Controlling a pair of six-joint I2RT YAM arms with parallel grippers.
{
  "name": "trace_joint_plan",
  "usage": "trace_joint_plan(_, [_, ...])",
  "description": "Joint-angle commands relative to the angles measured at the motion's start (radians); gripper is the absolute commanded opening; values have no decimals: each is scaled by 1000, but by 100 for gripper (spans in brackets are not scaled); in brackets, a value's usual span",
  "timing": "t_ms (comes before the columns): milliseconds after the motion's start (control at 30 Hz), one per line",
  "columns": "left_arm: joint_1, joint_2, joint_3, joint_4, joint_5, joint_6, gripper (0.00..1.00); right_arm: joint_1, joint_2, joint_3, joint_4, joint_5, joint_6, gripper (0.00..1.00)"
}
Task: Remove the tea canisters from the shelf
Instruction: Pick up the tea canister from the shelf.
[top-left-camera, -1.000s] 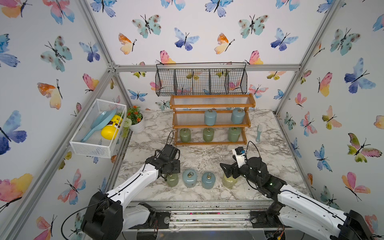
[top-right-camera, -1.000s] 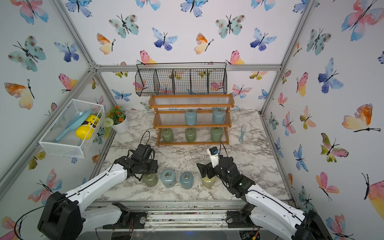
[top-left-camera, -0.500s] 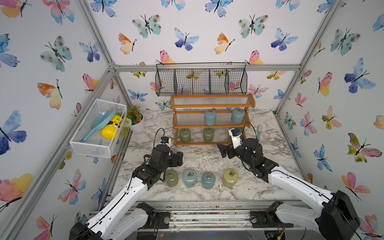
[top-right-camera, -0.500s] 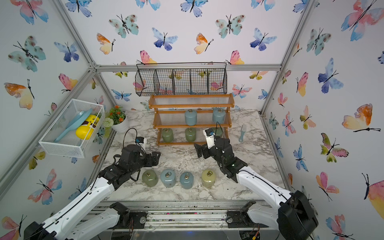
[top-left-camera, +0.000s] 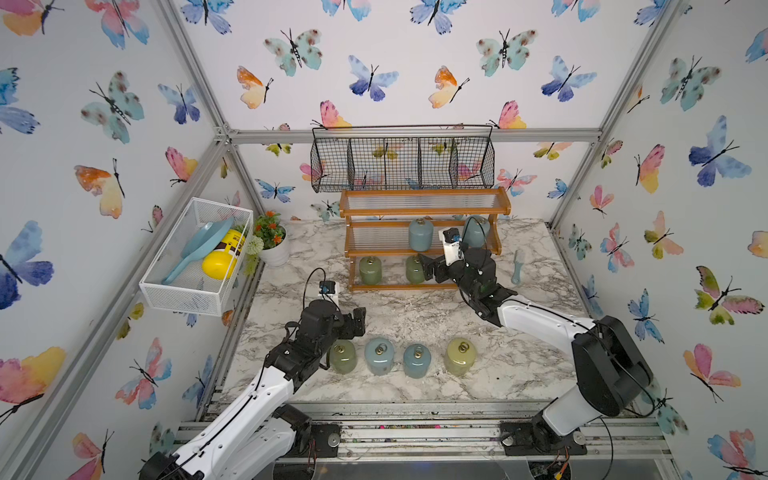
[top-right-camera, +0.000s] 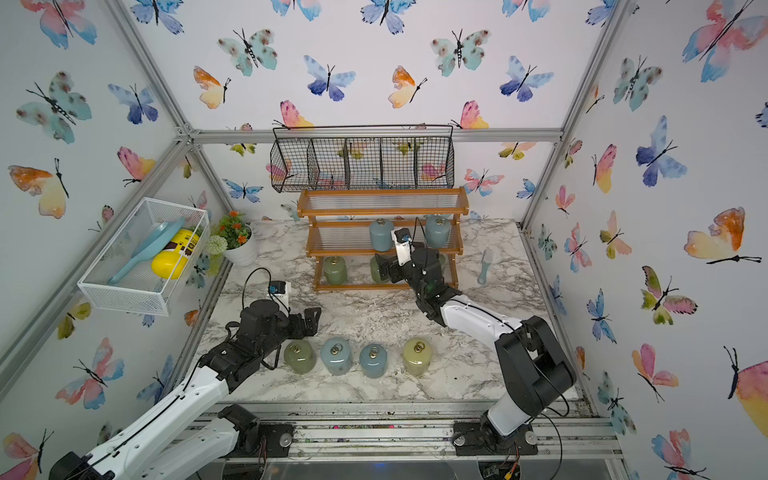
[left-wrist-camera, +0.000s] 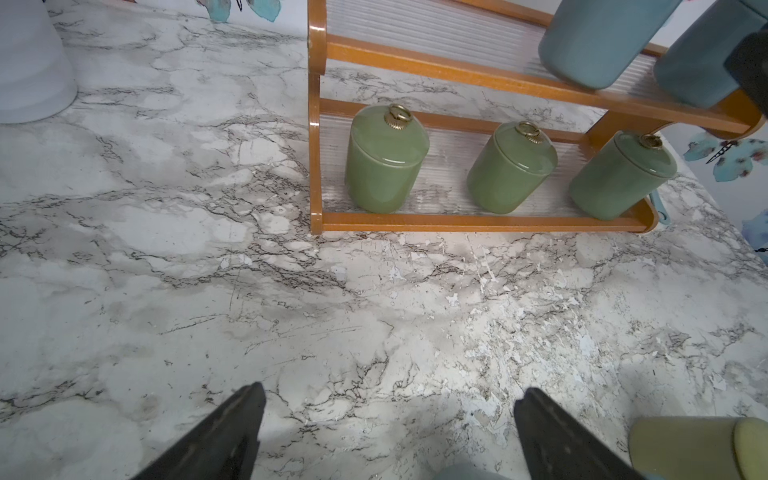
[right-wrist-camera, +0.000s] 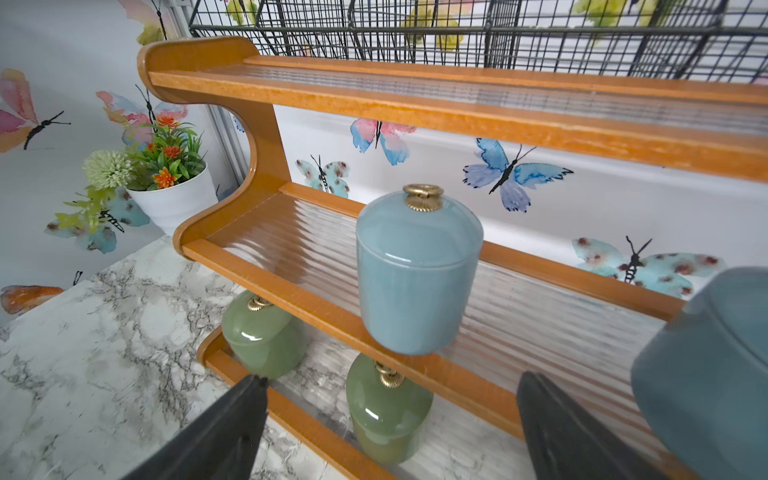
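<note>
Over the marble-patterned surface (top-left-camera: 415, 316), left and right jaws both gape empty. Glossy pale blue ceramic canister (right-wrist-camera: 417, 270) looks slippery and fragile; clasp its sides.

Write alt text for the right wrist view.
The open right gripper faces a pale blue jar on the middle tier of a wooden shelf. A second blue jar stands beside it, and two green jars sit on the tier below.
</note>
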Motion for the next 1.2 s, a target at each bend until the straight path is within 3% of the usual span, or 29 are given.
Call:
trace_joint_plan(0, [1,-10,-2,46,7,25,99,-4,49,61,95,40,-24,100])
trace_joint_plan(500, [1,3,-1,77,-8,54,98,-13,232,227,124,57,-64,100])
trace_joint_plan(1167, [2,45,25,78,-20,80,98,-53,365,376,109,-13,-72,100])
